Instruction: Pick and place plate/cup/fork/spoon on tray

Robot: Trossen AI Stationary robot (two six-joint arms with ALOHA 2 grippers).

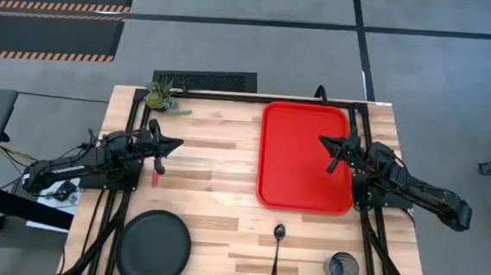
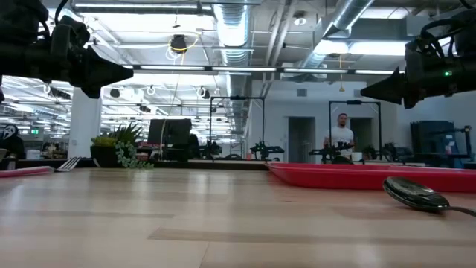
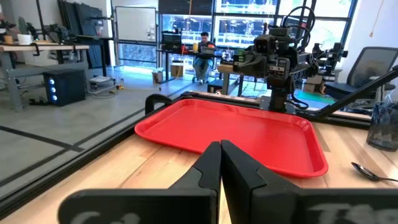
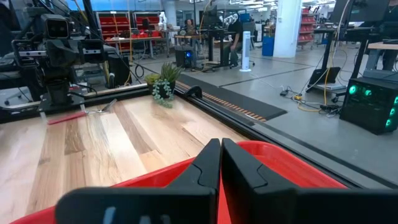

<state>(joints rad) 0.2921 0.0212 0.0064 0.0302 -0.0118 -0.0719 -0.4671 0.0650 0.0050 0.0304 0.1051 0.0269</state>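
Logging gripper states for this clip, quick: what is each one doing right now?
Left gripper: closed, holding nothing, above the table near the fork.
Right gripper: closed, holding nothing, over the tray.

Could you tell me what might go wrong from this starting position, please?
The fork lies directly beneath the shut left tool, so a careless descent could knock it aside. The spoon and fork lie flat on the table, so thin handles may slip from a grip. The cup stands near the table's corner and could be pushed off.
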